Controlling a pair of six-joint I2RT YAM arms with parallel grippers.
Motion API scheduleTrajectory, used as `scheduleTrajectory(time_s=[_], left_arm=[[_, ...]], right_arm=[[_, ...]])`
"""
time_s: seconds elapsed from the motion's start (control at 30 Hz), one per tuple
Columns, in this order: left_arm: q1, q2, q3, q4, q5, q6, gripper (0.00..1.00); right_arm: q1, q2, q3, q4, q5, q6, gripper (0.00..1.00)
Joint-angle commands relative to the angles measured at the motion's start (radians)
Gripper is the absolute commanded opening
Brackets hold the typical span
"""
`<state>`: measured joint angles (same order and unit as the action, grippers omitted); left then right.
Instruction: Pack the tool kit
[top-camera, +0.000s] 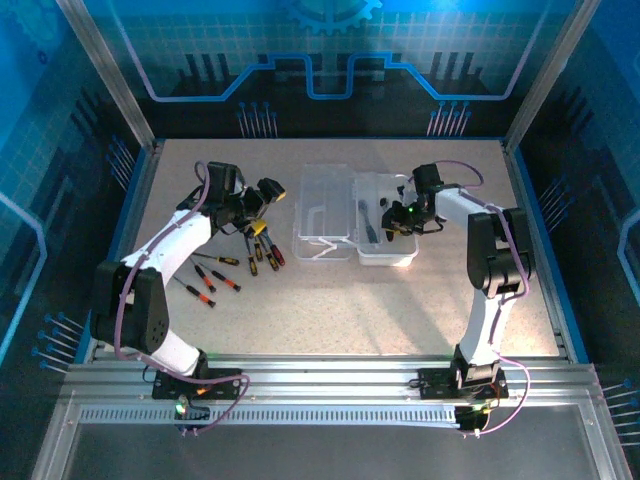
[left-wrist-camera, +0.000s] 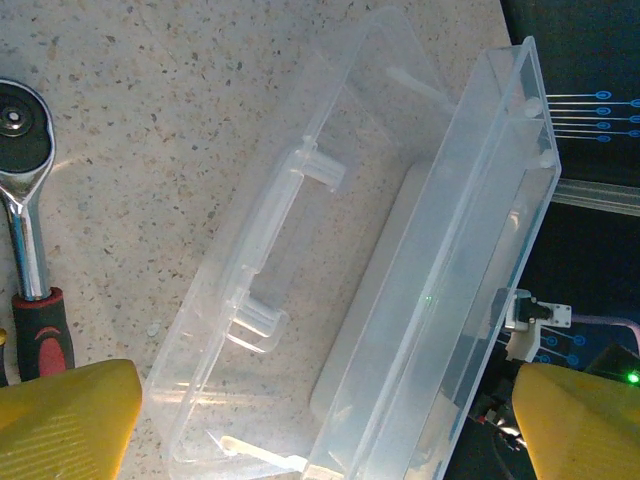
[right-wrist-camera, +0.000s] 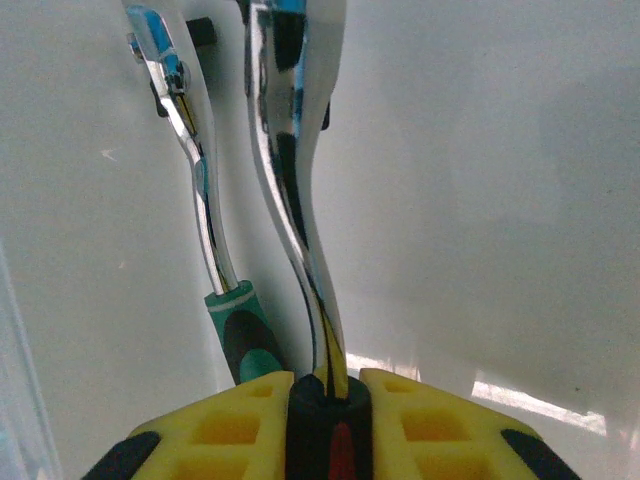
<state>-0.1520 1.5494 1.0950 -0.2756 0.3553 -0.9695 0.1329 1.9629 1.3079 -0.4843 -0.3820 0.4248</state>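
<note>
Yellow fingers (right-wrist-camera: 420, 425) of the right tool (right-wrist-camera: 325, 388) are pressed together on the dark handle of a chrome-shafted piece (right-wrist-camera: 285, 180), which runs ahead of the tool along the floor of the case (top-camera: 388, 258). Just left of it lies a second chrome piece (right-wrist-camera: 240, 335) with a green-banded handle. Packing looks begun, not finished: the case sits open mid-table, its lid (top-camera: 322, 190) flat, between both tools. The left tool (top-camera: 265, 193) hangs spread wide; near it a ratchet wrench (left-wrist-camera: 25, 200) and screwdrivers (top-camera: 215, 275) wait on the table (top-camera: 330, 320), and the lid needs closing.
</note>
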Motion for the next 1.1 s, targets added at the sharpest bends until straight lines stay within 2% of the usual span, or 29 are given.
scheduleTrajectory(time_s=[0.0,0.3,0.57,0.83,1.07], left_arm=[[-0.004,0.001,0.036,-0.033,0.008,0.010,0.97],[-0.003,-0.031,0.027,-0.047,0.008,0.025,0.97],[0.000,-0.048,0.039,-0.066,0.019,0.039,0.97],[0.015,-0.064,0.047,-0.097,0.011,0.069,0.98],[0.029,-0.044,0.093,-0.186,-0.022,0.151,0.93]], right_arm=[[0.020,0.013,0.035,-0.028,-0.018,-0.009,0.23],[0.025,-0.001,0.019,-0.020,-0.031,0.002,0.24],[0.028,-0.044,0.036,-0.043,-0.028,0.015,0.33],[0.021,-0.196,0.026,-0.081,0.112,0.044,0.35],[0.009,-0.318,0.015,-0.119,0.214,0.039,0.31]])
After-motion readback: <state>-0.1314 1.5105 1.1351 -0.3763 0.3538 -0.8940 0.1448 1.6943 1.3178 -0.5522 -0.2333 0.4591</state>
